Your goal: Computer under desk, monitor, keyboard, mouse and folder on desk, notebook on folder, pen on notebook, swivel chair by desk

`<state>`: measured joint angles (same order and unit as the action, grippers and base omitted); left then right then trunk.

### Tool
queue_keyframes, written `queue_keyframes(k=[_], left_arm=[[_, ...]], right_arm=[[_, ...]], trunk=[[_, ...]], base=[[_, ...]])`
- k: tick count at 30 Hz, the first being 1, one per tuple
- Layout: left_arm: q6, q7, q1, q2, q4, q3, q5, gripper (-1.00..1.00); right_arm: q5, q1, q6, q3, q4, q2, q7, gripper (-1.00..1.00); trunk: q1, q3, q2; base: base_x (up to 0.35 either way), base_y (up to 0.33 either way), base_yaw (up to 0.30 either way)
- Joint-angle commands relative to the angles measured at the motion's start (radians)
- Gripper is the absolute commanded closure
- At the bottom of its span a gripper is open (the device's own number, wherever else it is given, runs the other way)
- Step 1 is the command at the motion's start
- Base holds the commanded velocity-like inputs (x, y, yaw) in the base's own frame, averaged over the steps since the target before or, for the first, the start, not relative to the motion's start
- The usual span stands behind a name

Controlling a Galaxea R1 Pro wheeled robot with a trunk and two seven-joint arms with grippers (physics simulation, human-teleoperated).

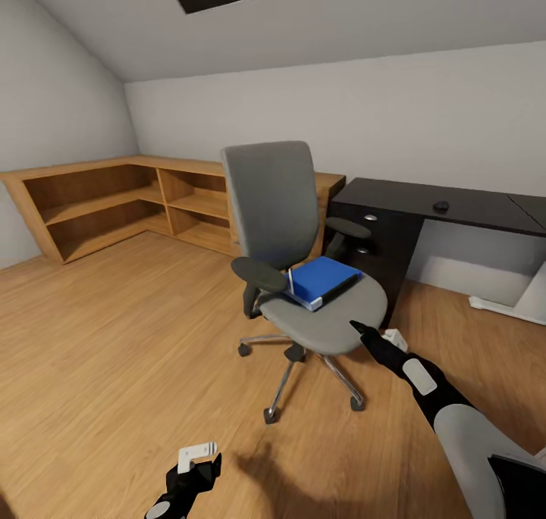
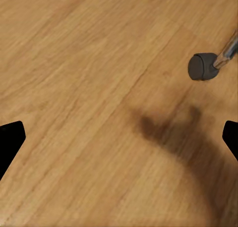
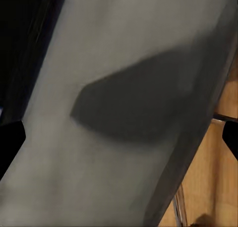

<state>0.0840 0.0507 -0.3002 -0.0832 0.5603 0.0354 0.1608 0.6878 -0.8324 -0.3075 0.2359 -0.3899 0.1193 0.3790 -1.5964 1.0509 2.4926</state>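
The grey swivel chair (image 1: 273, 193) stands in the middle of the wooden floor, left of the black desk (image 1: 470, 201). A bright blue folder (image 1: 322, 276) lies flat on its seat. My right gripper (image 1: 362, 331) hovers at the seat's front right edge, close over the grey cushion (image 3: 124, 48), open (image 3: 119, 140) with nothing between its fingers. My left gripper (image 1: 199, 470) hangs low over the floor in front of the chair, open (image 2: 119, 137) and holding nothing. A small dark rounded object, perhaps the mouse (image 1: 441, 206), rests on the desk top.
Light wooden low shelving (image 1: 114, 201) runs along the back left walls. The desk's black drawer unit (image 1: 379, 239) stands right behind the chair. A chair castor (image 2: 202, 67) sits on the floor near my left gripper. The desk's white leg (image 1: 523, 295) is at far right.
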Motion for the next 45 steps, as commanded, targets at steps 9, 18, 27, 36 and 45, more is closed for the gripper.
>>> queue_keyframes(k=[9, 18, 27, 36, 45], left_arm=[[0.003, 0.005, 0.0, 0.0, 0.0, 0.004, 0.008, -1.0], [0.003, 0.005, 0.0, 0.0, 0.0, 0.004, 0.008, -1.0], [0.003, 0.005, 0.0, 0.0, 0.0, 0.004, 0.008, -1.0], [0.003, 0.006, 0.0, 0.0, 0.0, 0.004, 0.008, -1.0], [0.003, 0.005, 0.0, 0.0, 0.0, 0.004, 0.008, -1.0]], right_arm=[[0.003, -0.001, -0.007, 0.007, 0.002, 0.003, 0.089, -1.0], [0.003, -0.001, -0.01, 0.007, 0.003, 0.021, 0.091, -1.0], [0.004, -0.001, -0.01, 0.007, 0.004, 0.023, 0.092, -1.0], [0.004, -0.001, -0.01, 0.007, 0.005, 0.025, 0.092, -1.0], [0.004, -0.001, -0.01, 0.007, 0.005, 0.025, 0.092, -1.0]], trunk=[[0.0, 0.001, 0.0], [0.0, 0.001, 0.0], [0.0, -0.002, 0.0], [0.0, -0.002, 0.0], [0.0, -0.002, 0.0]], base=[[0.0, -0.034, 0.001], [0.0, -0.001, -0.084], [0.0, 0.0, -0.111], [0.0, 0.0, -0.008], [0.005, 0.0, 0.0]])
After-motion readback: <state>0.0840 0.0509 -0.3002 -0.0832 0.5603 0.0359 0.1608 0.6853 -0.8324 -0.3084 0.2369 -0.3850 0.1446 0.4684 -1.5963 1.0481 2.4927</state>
